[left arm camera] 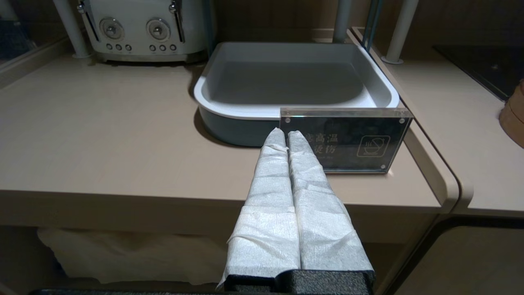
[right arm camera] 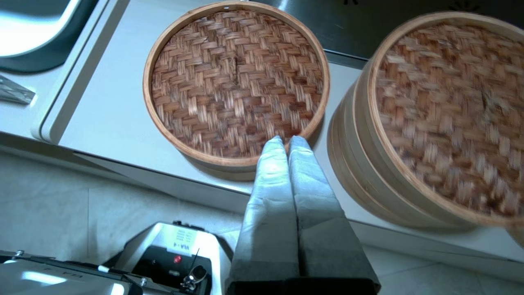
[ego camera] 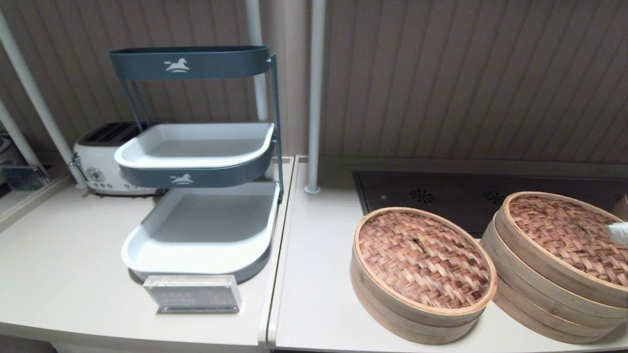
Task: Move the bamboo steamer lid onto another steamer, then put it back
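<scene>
The bamboo steamer lid (ego camera: 422, 257) with its reddish-brown woven top and pale hoop rim sits on the low steamer (ego camera: 392, 311) on the right counter; in the right wrist view the lid (right arm camera: 235, 78) lies flat and whole. To its right stands the taller steamer (ego camera: 564, 235) of stacked hoops, wearing its own woven lid (right arm camera: 442, 114). My right gripper (right arm camera: 287, 140) is shut and empty, high in the air by the counter's front, apart from both steamers; only its white tip (ego camera: 619, 233) shows at the head view's right edge. My left gripper (left arm camera: 286, 133) is shut, parked before the left counter's edge.
A three-tier grey and white rack (ego camera: 196, 147) stands on the left counter with an acrylic sign (ego camera: 192, 293) in front and a white toaster (ego camera: 105, 157) behind. A black hob (ego camera: 466, 196) lies behind the steamers. White poles (ego camera: 314, 98) rise at the back.
</scene>
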{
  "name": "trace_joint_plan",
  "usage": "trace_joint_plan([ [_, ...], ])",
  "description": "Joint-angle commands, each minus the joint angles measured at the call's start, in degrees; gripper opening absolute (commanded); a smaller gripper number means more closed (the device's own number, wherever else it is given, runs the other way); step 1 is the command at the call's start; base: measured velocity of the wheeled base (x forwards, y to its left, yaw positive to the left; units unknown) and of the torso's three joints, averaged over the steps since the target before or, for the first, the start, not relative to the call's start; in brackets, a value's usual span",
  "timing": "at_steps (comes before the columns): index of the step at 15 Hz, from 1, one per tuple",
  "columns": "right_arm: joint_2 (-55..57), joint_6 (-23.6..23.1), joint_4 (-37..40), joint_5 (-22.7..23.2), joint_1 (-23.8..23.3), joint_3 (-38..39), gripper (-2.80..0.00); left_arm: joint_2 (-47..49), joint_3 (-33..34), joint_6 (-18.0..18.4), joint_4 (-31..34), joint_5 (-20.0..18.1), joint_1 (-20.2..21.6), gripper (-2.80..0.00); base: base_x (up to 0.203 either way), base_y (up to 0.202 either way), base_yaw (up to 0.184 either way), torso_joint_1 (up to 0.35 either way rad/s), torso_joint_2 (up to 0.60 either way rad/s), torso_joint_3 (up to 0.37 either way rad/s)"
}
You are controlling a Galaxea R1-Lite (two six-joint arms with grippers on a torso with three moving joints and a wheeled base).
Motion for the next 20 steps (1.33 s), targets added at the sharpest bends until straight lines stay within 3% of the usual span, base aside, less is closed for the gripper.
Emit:
trace_joint_plan([
  [1,-13.53,-0.07,0.21,-0.02,-2.51,6.54,-2.8,-0.11,1.58,-0.01,-0.05,0.02,0.0,-2.8,0.0,0.0,0.0,0.0,0.0,0.0],
  [3,-21.67,-0.64,0.16,0.14,-6.09,16.13,-2.8,-0.11,1.58,-0.01,-0.05,0.02,0.0,-2.8,0.0,0.0,0.0,0.0,0.0,0.0],
  [8,-36.3,-1.3,-1.7,1.48,-9.29,34.05,-2.8,-0.11,1.58,-0.01,-0.05,0.02,0.0,-2.8,0.0,0.0,0.0,0.0,0.0,0.0],
  [11,-41.39,-2.55,-10.2,3.34,-12.54,44.56,-2.8,-0.11,1.58,-0.01,-0.05,0.02,0.0,-2.8,0.0,0.0,0.0,0.0,0.0,0.0],
  [16,-44.13,-6.63,-37.97,2.01,-14.07,61.41,-2.8,-0.11,1.58,-0.01,-0.05,0.02,0.0,-2.8,0.0,0.0,0.0,0.0,0.0,0.0],
  [20,-53.43,-7.13,-36.67,3.89,-14.05,63.21,-2.8,-0.11,1.58,-0.01,-0.05,0.02,0.0,-2.8,0.0,0.0,0.0,0.0,0.0,0.0],
])
